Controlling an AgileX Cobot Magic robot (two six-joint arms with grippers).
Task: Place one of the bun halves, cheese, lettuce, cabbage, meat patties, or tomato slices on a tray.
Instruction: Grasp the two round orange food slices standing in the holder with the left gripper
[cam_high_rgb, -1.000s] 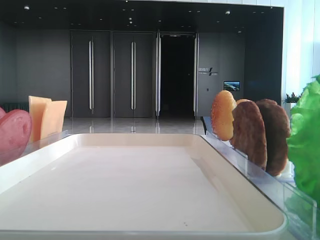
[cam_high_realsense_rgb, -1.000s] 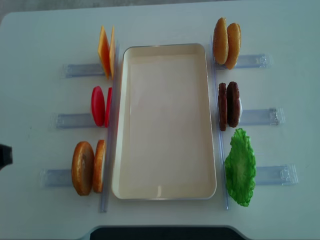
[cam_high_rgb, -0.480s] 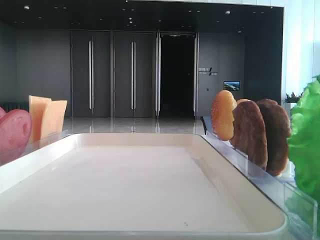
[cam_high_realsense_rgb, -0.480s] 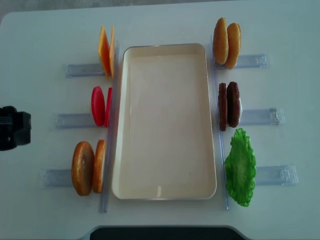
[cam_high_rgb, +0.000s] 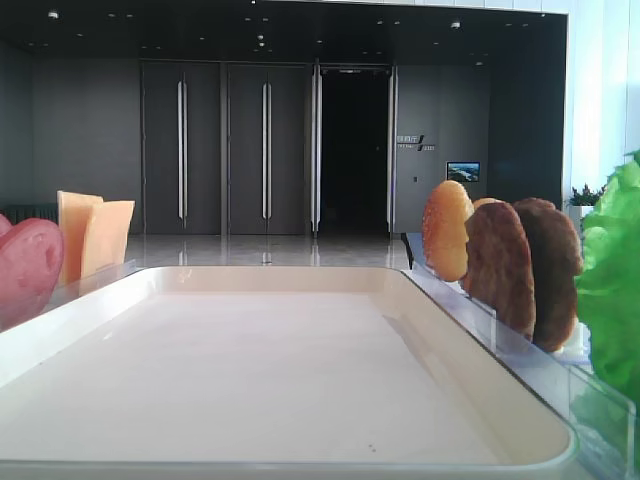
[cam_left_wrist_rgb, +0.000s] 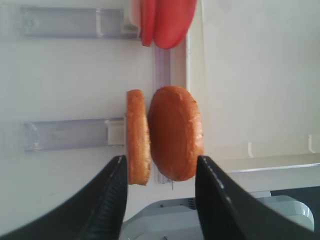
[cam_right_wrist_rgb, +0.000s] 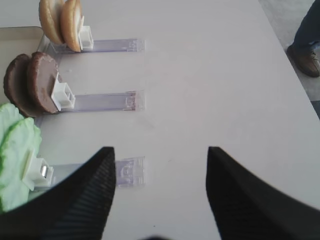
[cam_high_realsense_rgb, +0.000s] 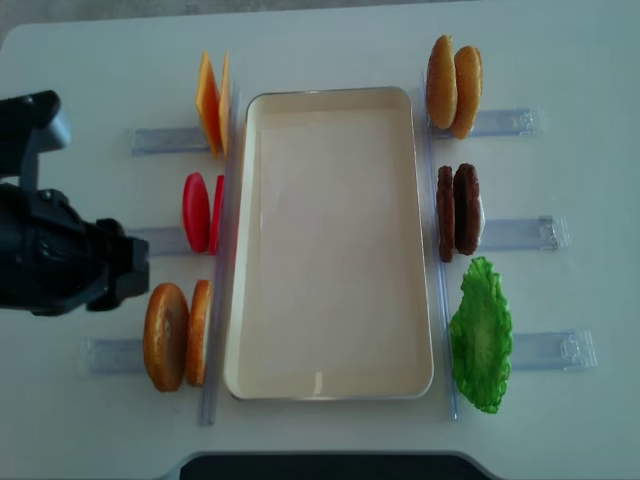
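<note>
The cream tray (cam_high_realsense_rgb: 330, 240) lies in the middle of the table. Left of it stand cheese (cam_high_realsense_rgb: 212, 100), tomato slices (cam_high_realsense_rgb: 198, 212) and two bun halves (cam_high_realsense_rgb: 165, 335). To its right stand two more bun halves (cam_high_realsense_rgb: 452, 85), meat patties (cam_high_realsense_rgb: 458, 210) and lettuce (cam_high_realsense_rgb: 481, 335). Cabbage is out of view. My left gripper (cam_left_wrist_rgb: 160, 159) is open, and the left pair of bun halves (cam_left_wrist_rgb: 172, 132) shows between its fingertips with no contact seen. Its arm (cam_high_realsense_rgb: 60, 260) hangs over the table's left side. My right gripper (cam_right_wrist_rgb: 160, 150) is open over bare table, holding nothing.
Clear plastic racks (cam_high_realsense_rgb: 165, 140) hold the food upright on both sides of the tray. The rack ends (cam_right_wrist_rgb: 130, 172) lie just beyond the right gripper. A person's shoe (cam_right_wrist_rgb: 305, 57) shows past the table's right edge. The table's front edge (cam_high_realsense_rgb: 320, 458) is near.
The left arm has come in from the table's left edge, moving right toward the lower-left bun halves. The food and the tray have not moved.
</note>
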